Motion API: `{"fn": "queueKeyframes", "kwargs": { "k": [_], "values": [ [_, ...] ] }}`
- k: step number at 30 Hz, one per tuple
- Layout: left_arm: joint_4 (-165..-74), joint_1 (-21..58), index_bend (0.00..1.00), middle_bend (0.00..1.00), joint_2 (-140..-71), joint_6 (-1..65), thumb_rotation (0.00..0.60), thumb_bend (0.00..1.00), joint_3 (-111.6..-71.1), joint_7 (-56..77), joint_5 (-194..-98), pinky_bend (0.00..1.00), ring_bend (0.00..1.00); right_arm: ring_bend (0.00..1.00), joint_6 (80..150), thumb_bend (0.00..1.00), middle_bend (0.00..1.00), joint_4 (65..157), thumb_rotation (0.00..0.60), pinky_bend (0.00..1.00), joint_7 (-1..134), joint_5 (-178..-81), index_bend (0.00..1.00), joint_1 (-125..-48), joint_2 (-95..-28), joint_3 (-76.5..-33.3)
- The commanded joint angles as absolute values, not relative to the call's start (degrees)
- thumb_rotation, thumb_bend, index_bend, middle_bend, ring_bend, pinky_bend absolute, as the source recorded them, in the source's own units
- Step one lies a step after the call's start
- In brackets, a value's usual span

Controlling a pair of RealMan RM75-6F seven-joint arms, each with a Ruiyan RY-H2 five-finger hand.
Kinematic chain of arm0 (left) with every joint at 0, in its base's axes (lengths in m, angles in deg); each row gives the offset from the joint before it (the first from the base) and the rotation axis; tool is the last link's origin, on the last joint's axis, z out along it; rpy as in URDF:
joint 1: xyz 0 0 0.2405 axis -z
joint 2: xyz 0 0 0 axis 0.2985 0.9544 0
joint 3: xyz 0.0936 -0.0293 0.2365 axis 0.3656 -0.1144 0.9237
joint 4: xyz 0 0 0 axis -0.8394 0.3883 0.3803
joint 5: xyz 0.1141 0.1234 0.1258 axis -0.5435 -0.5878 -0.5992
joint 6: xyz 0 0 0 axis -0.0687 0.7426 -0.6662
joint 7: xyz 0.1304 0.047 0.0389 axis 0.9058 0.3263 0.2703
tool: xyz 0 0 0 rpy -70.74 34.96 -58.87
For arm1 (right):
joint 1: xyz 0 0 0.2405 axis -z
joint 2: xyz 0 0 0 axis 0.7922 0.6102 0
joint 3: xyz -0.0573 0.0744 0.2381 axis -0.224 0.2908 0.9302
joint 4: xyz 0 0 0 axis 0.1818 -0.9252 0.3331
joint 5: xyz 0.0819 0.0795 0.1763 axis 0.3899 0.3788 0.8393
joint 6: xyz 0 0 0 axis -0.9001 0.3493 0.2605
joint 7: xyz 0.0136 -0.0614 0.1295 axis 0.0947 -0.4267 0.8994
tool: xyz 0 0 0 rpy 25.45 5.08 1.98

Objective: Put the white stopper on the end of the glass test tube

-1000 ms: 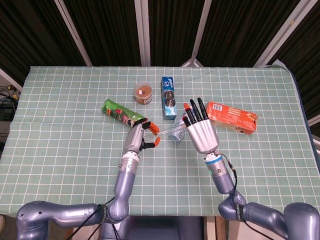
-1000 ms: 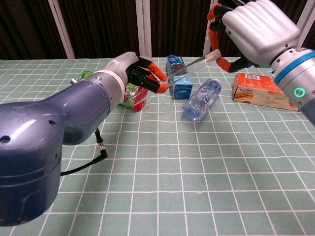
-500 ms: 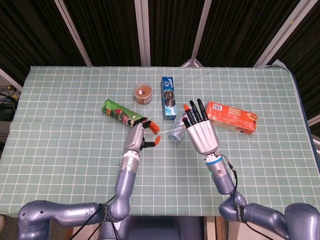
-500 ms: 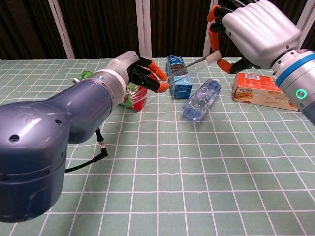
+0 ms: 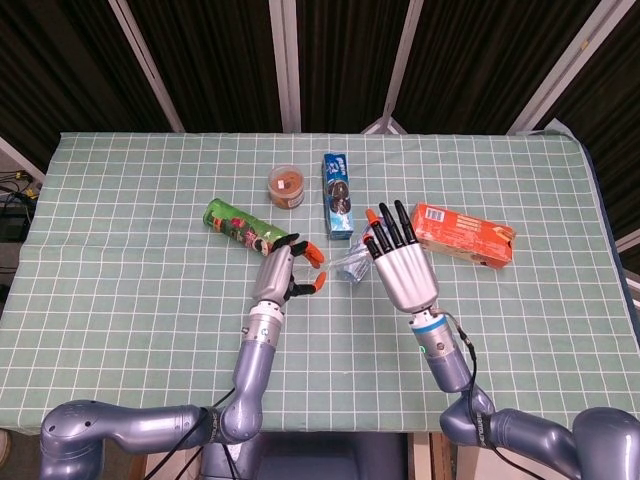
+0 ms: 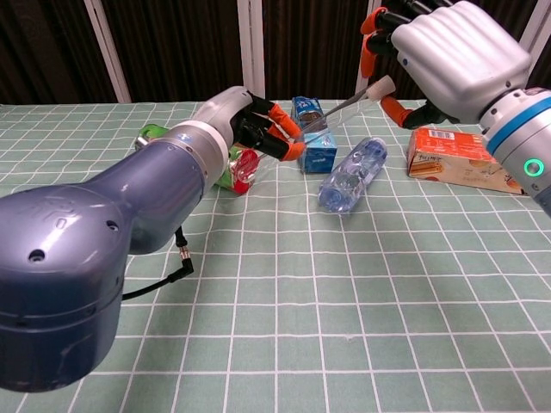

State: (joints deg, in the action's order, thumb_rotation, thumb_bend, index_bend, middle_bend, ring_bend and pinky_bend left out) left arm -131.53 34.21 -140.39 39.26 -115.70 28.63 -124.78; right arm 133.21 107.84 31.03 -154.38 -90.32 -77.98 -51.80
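Right hand pinches the white stopper at its fingertips, raised above the worktop; left hand grips the far end of the thin clear glass test tube. Over the last second the left hand has shifted slightly right and tilted the tube, so its open end now has the stopper on it. Judgement: alignment is essentially done, the stopper is on the tube. Counts: one stopper, one tube, one clear plastic water bottle lying below the tube, one green cylindrical snack can, one blue cookie box, one orange carton, one small round tub, all on the green checked worktop.
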Motion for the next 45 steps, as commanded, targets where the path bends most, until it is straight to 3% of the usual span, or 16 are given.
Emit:
{"fn": "queueKeyframes", "kwargs": {
  "k": [1, 5, 45],
  "values": [
    [-131.45, 34.16, 0.58, 0.51, -140.37, 39.38, 0.6, 0.67, -115.46, 28.45, -125.32, 0.0, 0.11, 0.02, 133.01, 0.45, 0.07, 108.33, 0.6, 0.04, 30.81, -154.11, 0.15, -90.03, -77.59, -51.89],
    [-131.39, 33.84, 0.58, 0.52, -140.09, 39.56, 0.6, 0.67, -114.77, 27.89, -126.78, 0.0, 0.12, 0.01, 132.85, 0.45, 0.05, 108.95, 0.6, 0.04, 30.56, -153.56, 0.08, -89.53, -77.13, -51.93],
    [-134.57, 24.26, 0.58, 0.52, -135.52, 39.63, 0.6, 0.67, -99.95, 23.06, -139.5, 0.0, 0.13, 0.0, 134.91, 0.45, 0.02, 113.04, 0.6, 0.02, 30.73, -150.7, 0.07, -84.15, -69.99, -51.22]
  ]
}}
